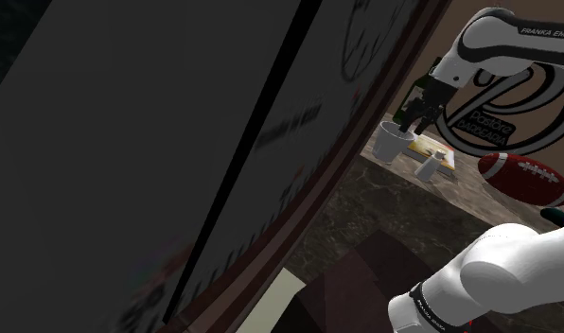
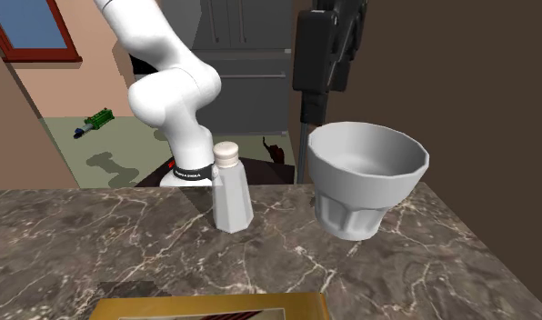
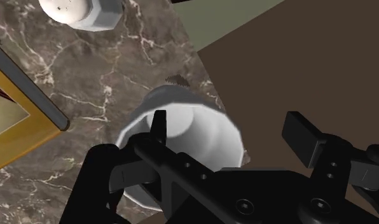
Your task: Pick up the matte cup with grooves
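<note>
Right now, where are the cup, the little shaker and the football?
cup (image 2: 356,216): second exterior view, grooved outer wall.
shaker (image 2: 232,198): second exterior view, its body.
football (image 1: 522,179): shoulder view, its middle.

A white shaker (image 2: 231,186) stands on the marble counter (image 2: 96,236). In the second exterior view, a gold-edged slab (image 2: 205,307) lies at its six o'clock.

arm (image 2: 169,95) white | jts dark | jaws blk — screws (image 3: 244,205) | "FRANKA EMIKA" txt (image 1: 548,31)
</note>
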Motion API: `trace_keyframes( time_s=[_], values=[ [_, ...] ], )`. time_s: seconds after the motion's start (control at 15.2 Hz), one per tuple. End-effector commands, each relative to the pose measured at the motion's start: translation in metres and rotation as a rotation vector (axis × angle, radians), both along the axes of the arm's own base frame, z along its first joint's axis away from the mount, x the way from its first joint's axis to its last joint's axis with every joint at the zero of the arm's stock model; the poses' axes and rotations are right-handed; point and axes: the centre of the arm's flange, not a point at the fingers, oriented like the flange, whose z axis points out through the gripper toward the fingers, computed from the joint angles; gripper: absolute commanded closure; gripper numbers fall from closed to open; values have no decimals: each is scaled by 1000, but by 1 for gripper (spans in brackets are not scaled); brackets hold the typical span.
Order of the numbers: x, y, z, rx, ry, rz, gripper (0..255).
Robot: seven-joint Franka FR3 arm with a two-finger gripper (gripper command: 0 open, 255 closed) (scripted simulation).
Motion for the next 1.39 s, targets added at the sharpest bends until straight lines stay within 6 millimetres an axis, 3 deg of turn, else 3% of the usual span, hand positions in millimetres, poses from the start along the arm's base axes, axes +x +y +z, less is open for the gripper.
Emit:
trace_keyframes(
  time_s=[0.0, 0.33, 0.4, 0.86, 0.99, 1.06, 1.32],
  values=[
    [9, -25, -4, 7, -9, 0, 0],
    [30, -89, -15, 28, -32, -1, 0],
    [32, -94, -16, 30, -34, -1, 0],
    [32, -94, -56, 30, -34, -1, 0],
    [32, -94, -56, 30, -34, -1, 0],
    [32, -94, -56, 30, -34, -1, 255],
    [32, -94, -55, 30, -34, -1, 255]
  ],
)
